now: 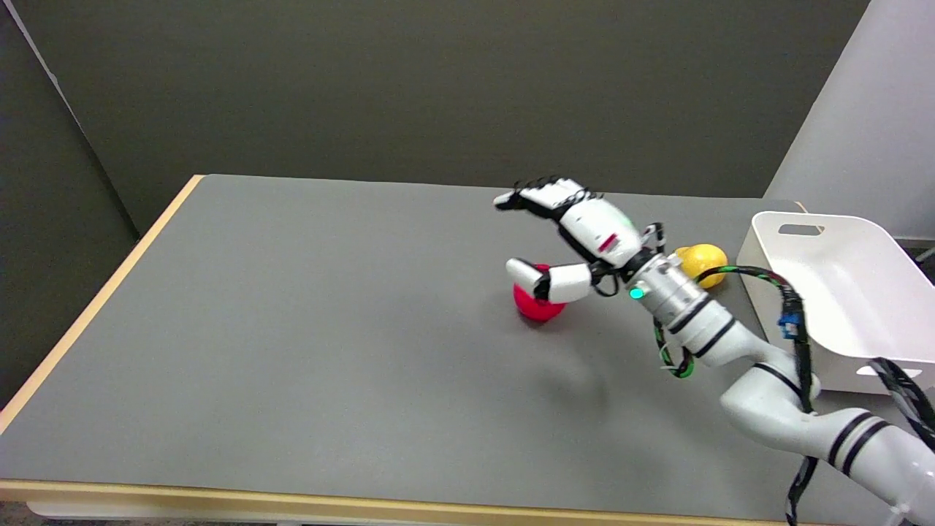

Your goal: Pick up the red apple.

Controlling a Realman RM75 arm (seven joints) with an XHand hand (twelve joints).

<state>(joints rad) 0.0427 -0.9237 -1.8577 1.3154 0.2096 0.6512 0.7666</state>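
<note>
The red apple (535, 305) lies on the grey table (292, 329), right of centre. My right hand (566, 234) hovers over it, reaching in from the lower right. Its fingers are stretched out to the left above the apple and the thumb juts out lower down, in front of the apple's top, hiding part of it. The fingers and thumb stand wide apart with nothing held between them. I cannot tell whether the thumb touches the apple.
A yellow fruit (703, 261) sits on the table just behind my wrist. A white plastic bin (840, 292) stands at the table's right edge. The table's wooden edge (95, 307) runs along the left and front.
</note>
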